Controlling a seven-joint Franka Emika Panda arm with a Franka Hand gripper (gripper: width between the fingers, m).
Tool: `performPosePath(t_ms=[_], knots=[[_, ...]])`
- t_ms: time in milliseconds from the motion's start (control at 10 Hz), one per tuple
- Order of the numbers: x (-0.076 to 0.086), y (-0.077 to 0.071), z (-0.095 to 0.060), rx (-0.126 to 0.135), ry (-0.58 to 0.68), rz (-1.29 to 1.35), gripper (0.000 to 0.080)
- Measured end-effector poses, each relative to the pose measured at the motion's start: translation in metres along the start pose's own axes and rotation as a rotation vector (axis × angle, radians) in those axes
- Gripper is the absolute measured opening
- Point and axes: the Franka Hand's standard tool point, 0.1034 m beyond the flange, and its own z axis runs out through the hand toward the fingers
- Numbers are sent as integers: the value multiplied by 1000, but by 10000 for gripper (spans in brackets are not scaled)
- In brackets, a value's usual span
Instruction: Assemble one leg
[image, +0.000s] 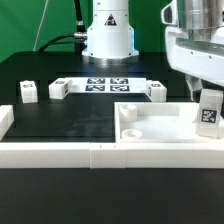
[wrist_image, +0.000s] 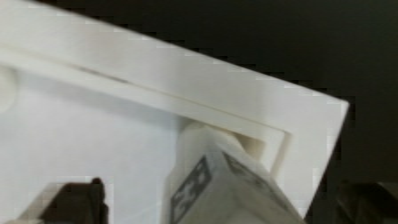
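Your claw (image: 198, 88) hangs at the exterior view's right, over the near right corner of the big white tray piece (image: 160, 128). The leg (image: 208, 113) is right under it, at that corner, w/ its tag face toward the exterior cam and leaning a bit. I can't tell whether its foot sits in the corner hole or just above it.

In the wrist view the leg rises tilted by the tray's raised corner rim. One dark finger (wrist_image: 75, 200) shows off to the side w/ a gap to the leg. The other side is dark, but the claw is open, not clamped on the leg.

Elsewhere on the black tabletop (image: 70, 115):
- The marker board (image: 100, 84) lies near the arm base (image: 107, 35).
- Three more small tagged posts stand beside the board: one (image: 27, 92) and another (image: 58, 88) toward the exterior view's left, and a third (image: 155, 90) on the board's other side.
- A white rail (image: 50, 152) runs along the front.
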Motion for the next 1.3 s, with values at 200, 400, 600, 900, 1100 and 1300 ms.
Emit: performPosePath(t_ms=[200,400,600,900,1100,1300], knots=[[-1,0,-1,-61,3,-264,649],[0,2,-1,-101,9,-445,649],[3,3,-2,-102,2,-623,649],[4,2,-2,-100,-3,-754,621],[4,2,-2,-100,-3,-754,450],[4,2,-2,-100,-3,-754,289]])
